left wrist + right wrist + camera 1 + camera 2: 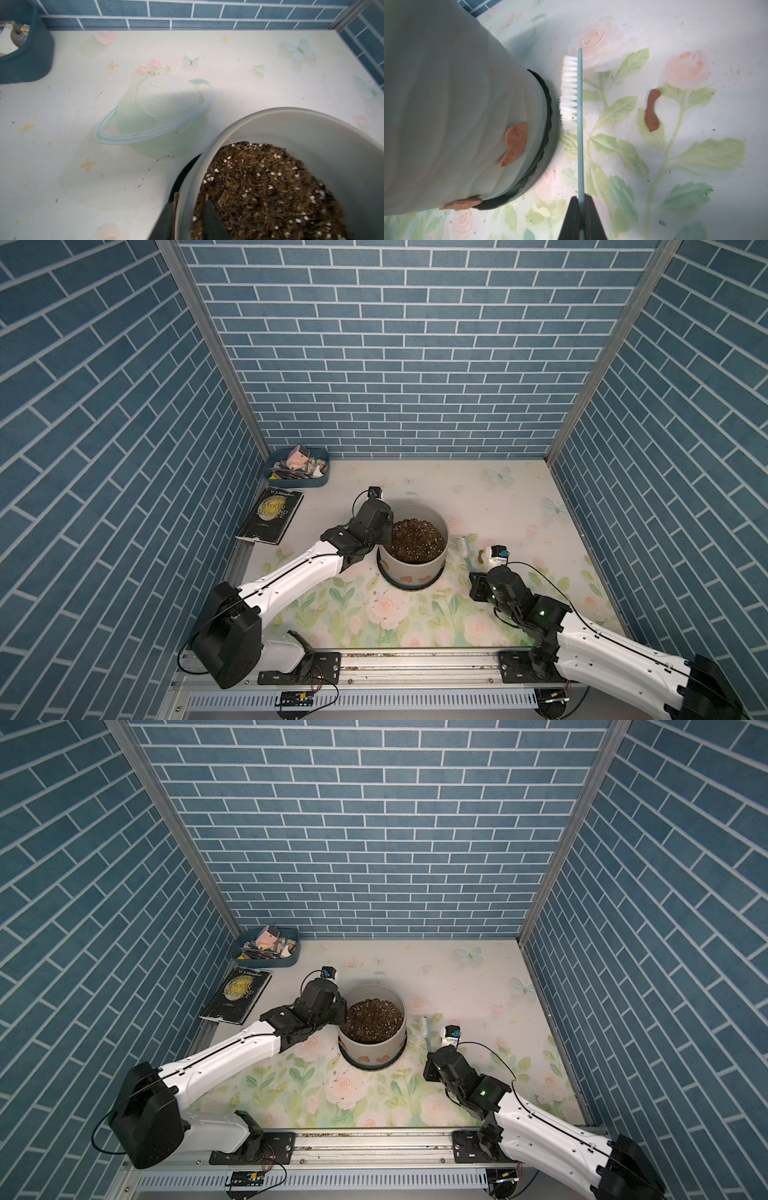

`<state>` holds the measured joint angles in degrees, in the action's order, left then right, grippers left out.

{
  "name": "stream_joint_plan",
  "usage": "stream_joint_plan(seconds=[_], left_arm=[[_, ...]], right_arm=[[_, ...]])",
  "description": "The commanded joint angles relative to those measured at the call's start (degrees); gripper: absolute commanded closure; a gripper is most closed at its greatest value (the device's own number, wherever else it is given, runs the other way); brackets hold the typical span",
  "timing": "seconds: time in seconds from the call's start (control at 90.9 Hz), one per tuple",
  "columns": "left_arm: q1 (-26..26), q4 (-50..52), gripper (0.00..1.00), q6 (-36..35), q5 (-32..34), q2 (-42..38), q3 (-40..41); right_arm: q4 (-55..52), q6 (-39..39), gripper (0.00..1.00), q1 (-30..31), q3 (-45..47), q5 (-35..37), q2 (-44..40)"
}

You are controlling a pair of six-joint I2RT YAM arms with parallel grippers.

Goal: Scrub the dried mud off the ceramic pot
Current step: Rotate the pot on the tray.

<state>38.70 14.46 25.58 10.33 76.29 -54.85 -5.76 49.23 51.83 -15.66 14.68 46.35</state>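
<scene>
The ceramic pot (pixel 413 568) is a wide pale grey cylinder with a wavy, ridged wall. It sits in a black saucer (pixel 548 108) with a wavy edge, right at the left gripper's (pixel 188 203) fingertips and just off to one side of the brush (pixel 580 124) that the right gripper (pixel 581 199) holds out ahead of itself. Inside the pot is dark, crumbly soil (pixel 270 187) flecked with little white bits, sitting a bit below the rim.

The dried mud (pixel 517 141) shows as flat orange-brown blotches stuck low on the wall, just above the saucer. A loose strip (pixel 653 111) of the same stuff lies on the table (pixel 374 614), on the side of the brush away from the pot.

The left gripper straddles the pot wall with its jaws apart, one finger outside and one over the soil. The wrist view doesn't show whether they actually squeeze the wall. The right gripper is clamped on the brush's thin teal handle, with the white bristles facing the pot and ending just beside the saucer.

Out past the left gripper lie a worn black paperback (pixel 270 516) and a blue oval tray (pixel 297 485) crammed with pens and odd bits. The table has a glossy floral cover.
</scene>
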Motion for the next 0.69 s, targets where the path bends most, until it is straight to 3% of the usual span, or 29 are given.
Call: stream_joint_plan(seconds=[0.0,0.264,0.418,0.495,0.682], left_arm=[[-0.33,-3.19,0.4,1.22,-2.19,-1.04,0.74],[-3.47,-6.65,0.33,0.01,-3.25,7.4,-5.49],[-3.59,-6.95,0.34,-0.18,-4.27,10.0,-6.38],[-3.62,-6.71,0.4,-0.23,-4.59,10.19,-6.11],[-3.56,-5.68,0.65,-0.66,-4.63,9.32,-5.36]], right_arm=[[6.17,2.7,1.0,1.72,1.89,-1.0,2.15],[8.76,3.28,1.0,3.15,2.29,-0.44,3.27],[8.3,3.58,1.0,3.2,3.0,0.7,3.49],[8.84,3.34,1.0,3.21,3.58,0.96,3.04],[7.21,0.86,1.0,3.21,2.68,2.75,3.2]])
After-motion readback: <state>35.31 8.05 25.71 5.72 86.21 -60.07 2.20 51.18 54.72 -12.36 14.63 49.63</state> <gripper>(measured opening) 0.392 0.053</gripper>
